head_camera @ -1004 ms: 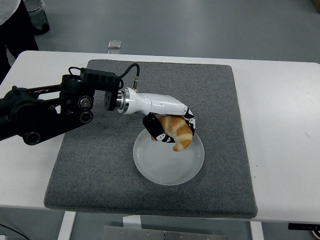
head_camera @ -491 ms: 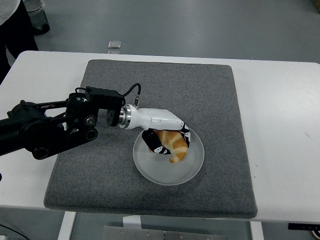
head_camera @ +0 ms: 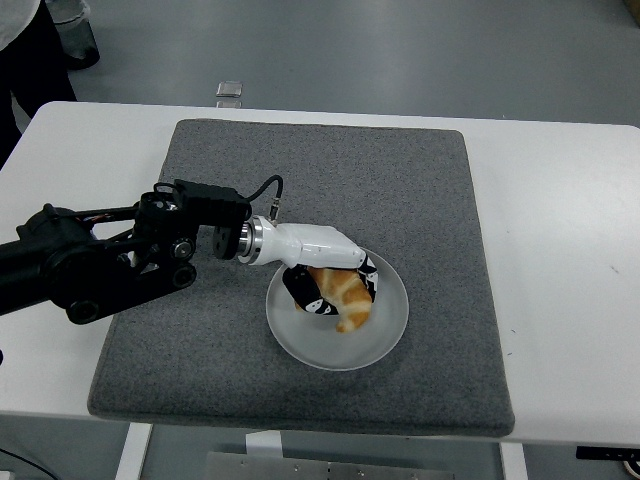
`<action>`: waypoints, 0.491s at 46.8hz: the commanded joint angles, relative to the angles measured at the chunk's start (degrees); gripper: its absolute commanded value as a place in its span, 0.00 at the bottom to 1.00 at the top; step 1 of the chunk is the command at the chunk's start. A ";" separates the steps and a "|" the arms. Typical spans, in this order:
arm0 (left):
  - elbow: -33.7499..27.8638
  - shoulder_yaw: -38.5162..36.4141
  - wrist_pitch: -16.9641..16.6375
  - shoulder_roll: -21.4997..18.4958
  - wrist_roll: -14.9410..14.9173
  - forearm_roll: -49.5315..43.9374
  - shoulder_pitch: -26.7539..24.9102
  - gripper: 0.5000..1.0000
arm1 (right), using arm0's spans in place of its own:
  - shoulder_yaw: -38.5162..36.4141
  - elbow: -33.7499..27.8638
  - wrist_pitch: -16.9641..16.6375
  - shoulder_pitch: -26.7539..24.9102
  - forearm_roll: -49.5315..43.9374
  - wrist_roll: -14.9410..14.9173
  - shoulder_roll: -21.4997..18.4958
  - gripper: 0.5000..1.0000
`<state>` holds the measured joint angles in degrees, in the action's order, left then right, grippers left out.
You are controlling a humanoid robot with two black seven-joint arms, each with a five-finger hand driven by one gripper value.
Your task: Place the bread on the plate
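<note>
bread: i see a golden curved croissant [head_camera: 347,294]
plate: round, smooth, white [head_camera: 385,338]
left hand: [head_camera: 330,285] fingers wrapped round the croissant
mat: grey felt [head_camera: 420,190]

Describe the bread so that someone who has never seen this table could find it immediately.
On the white table lies a large grey mat, and near its front middle sits a round white plate. The bread is a golden-brown croissant over that plate, gripped by the left hand, and is the only food there.
</note>
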<state>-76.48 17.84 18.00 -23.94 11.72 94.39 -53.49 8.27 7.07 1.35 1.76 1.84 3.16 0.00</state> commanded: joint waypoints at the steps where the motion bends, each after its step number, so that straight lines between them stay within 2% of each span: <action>1: 0.19 0.00 0.01 -0.05 -0.03 0.00 0.05 0.00 | -0.01 -0.04 -0.03 0.00 0.00 0.00 0.00 0.86; 17: 0.55 0.09 0.01 -0.14 -0.03 -0.17 0.49 0.01 | -0.01 0.05 -0.03 0.00 0.00 0.00 0.00 0.86; 23: 0.46 0.09 0.10 -0.31 0.06 -0.44 0.49 0.24 | -0.01 -0.04 -0.03 0.00 0.00 0.00 0.00 0.86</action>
<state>-75.94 17.90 17.99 -24.16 11.71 94.08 -53.02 8.27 7.11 1.33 1.76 1.85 3.16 0.00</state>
